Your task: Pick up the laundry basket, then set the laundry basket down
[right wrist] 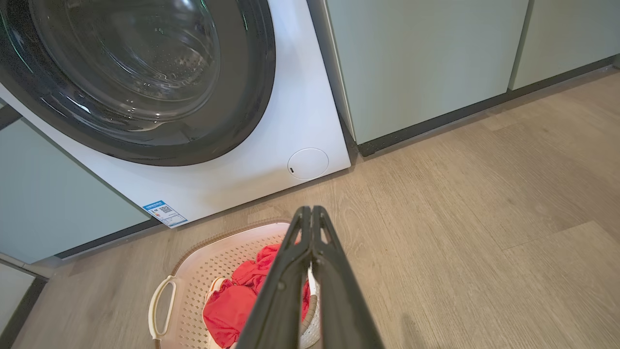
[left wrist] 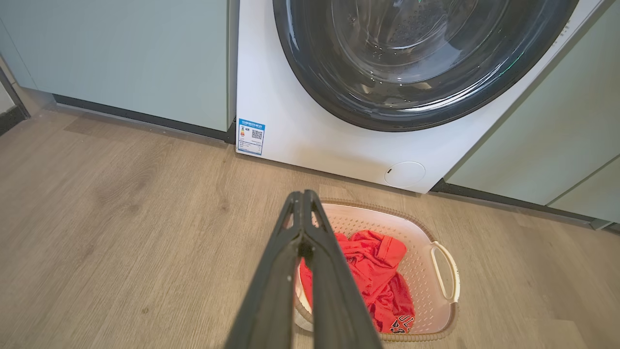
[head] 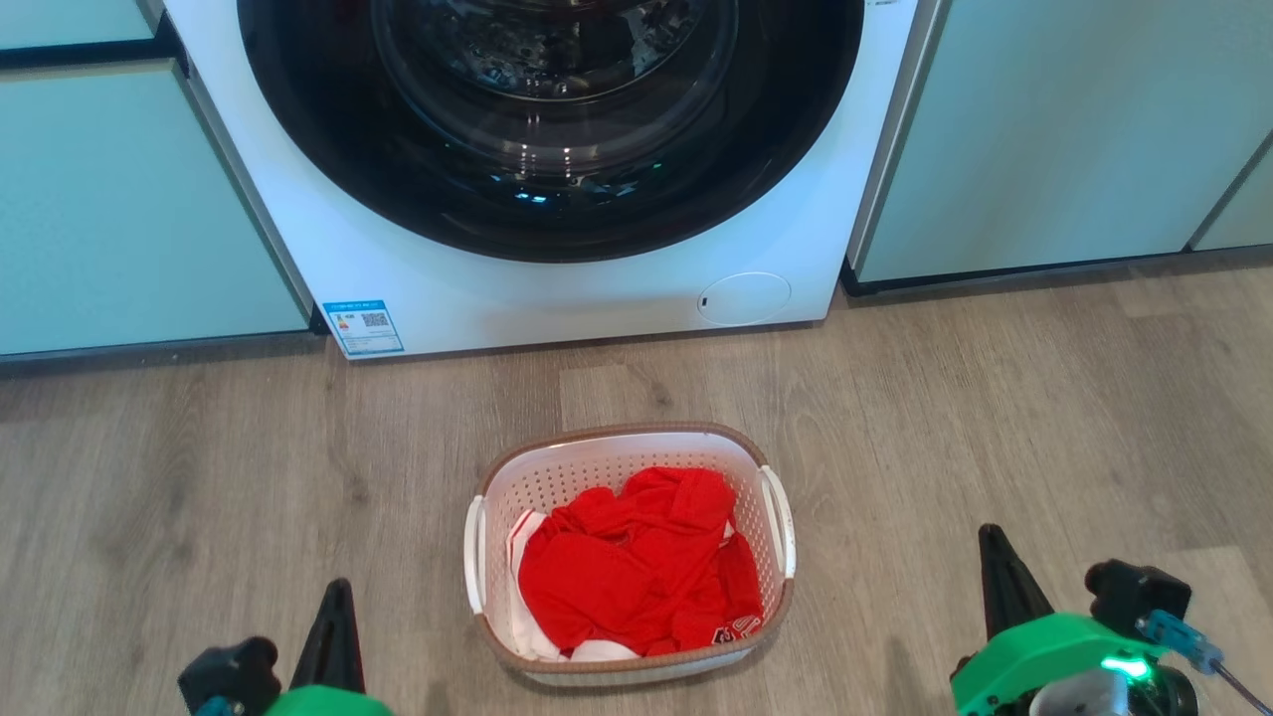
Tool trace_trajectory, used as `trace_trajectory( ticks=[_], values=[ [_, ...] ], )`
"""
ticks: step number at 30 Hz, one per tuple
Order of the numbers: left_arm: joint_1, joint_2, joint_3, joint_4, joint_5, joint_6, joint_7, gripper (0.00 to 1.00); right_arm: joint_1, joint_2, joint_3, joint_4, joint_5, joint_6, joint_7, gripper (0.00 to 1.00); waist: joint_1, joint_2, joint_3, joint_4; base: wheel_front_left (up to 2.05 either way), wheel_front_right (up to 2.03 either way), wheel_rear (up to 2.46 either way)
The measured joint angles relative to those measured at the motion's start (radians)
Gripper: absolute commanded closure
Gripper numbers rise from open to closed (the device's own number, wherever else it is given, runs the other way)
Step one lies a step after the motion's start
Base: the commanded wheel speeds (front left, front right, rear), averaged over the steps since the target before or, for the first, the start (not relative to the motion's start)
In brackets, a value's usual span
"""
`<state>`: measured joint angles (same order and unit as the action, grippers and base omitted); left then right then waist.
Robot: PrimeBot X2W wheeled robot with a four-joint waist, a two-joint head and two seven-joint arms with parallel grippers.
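Note:
The laundry basket (head: 766, 467) stands on the wood floor in front of the washing machine, white with perforated walls, a brown rim and two side handles. Red clothing (head: 636, 562) fills it. My left gripper (head: 336, 592) is shut and empty, low at the basket's left, well apart from its handle. My right gripper (head: 990, 542) is shut and empty at the basket's right, also apart. In the left wrist view the shut fingers (left wrist: 304, 196) cover part of the basket (left wrist: 436, 286). In the right wrist view the shut fingers (right wrist: 310, 211) overlap the basket (right wrist: 193, 271).
A large white washing machine (head: 557, 288) with a dark round door stands just behind the basket. Pale green cabinets (head: 1054, 129) flank it on both sides. Wood floor (head: 995, 398) spreads around the basket.

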<state>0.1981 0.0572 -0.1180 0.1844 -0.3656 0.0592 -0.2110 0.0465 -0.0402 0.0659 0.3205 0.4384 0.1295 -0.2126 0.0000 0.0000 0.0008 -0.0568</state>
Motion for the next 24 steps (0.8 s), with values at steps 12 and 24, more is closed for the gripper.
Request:
trace_trajectory(
  ticks=[12, 24],
  values=[
    [-0.024, 0.001, 0.006, 0.016, -0.143, -0.024, 0.027, 1.00, -0.002, -0.001, -0.011, -0.005, 0.135, 0.000, 0.031, 1.00, 0.0000, 0.0000, 0.000, 0.006, 0.00, 0.00, 0.00],
    [-0.060, 0.002, 0.029, 0.024, -0.297, -0.043, 0.062, 1.00, -0.024, -0.003, -0.031, -0.012, 0.279, 0.000, 0.062, 1.00, 0.0000, 0.0000, 0.001, 0.013, 0.00, 0.00, 0.00]
  ],
)
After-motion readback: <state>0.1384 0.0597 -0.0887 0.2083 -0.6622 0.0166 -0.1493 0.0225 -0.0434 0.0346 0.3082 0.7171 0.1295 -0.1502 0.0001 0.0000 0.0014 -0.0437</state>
